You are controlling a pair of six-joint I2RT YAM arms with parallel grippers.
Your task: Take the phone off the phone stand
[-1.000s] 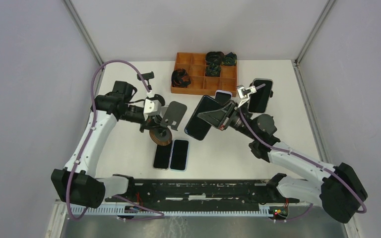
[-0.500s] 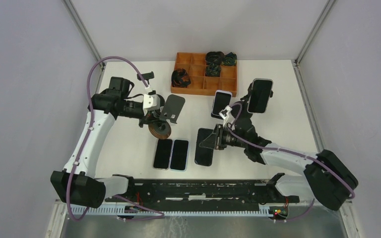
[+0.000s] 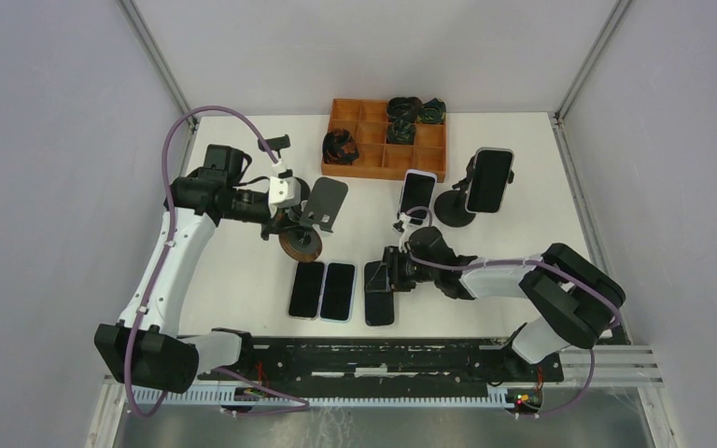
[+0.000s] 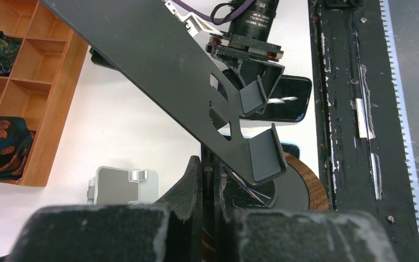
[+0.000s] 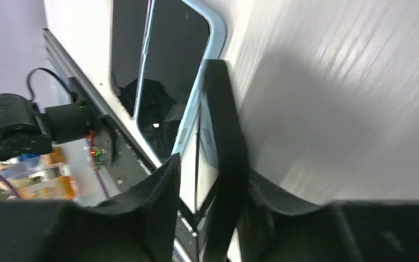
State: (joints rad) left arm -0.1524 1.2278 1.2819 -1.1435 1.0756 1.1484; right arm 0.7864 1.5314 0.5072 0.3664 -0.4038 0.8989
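The black phone stand (image 3: 325,203) is held in the air left of centre, its round wooden base (image 3: 301,248) off the table, with no phone on its tilted plate (image 4: 158,60). My left gripper (image 3: 283,222) is shut on the stand's stem (image 4: 208,180). The dark phone (image 3: 379,297) lies flat near the table's front, right of two other phones. My right gripper (image 3: 386,276) is low at its far end. In the right wrist view the phone (image 5: 177,71) still has its end between the fingers (image 5: 197,136), which stand loosely apart.
Two more phones (image 3: 322,290) lie side by side left of the set-down one. Behind stand a white-framed phone (image 3: 417,193) and a dark phone on a stand (image 3: 488,180). An orange tray (image 3: 366,163) with rolled cloths sits at the back. A black rail (image 3: 383,355) lines the near edge.
My right arm carried the phone from mid-air near the stand down to the table beside the two flat phones, and its jaws have loosened. The left gripper held the stand almost still.
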